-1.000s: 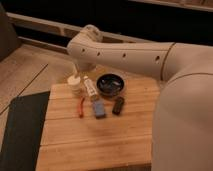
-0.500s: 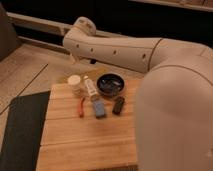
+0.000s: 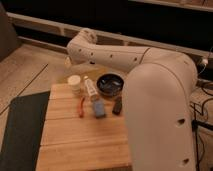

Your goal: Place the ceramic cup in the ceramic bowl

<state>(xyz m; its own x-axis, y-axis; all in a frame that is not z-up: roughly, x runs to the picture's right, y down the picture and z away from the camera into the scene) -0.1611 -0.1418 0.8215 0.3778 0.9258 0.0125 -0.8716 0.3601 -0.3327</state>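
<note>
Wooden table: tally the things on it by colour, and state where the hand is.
White: 2, ceramic cup and tube
Dark blue-black: 1, ceramic bowl
Black: 1, oblong device
Blue: 1, flat item
Red: 1, thin item
Total: 6
Hand: at the arm's far end, above the cup, apart from it.

A light wooden plank table [image 3: 75, 145] stands on a pale speckled floor [image 3: 30, 65] with 1 dark mat [image 3: 20, 130] at its left, a pale ledge [image 3: 40, 22] crossing the dark back wall [image 3: 125, 15], and black cables [image 3: 202, 102] at the right.
</note>
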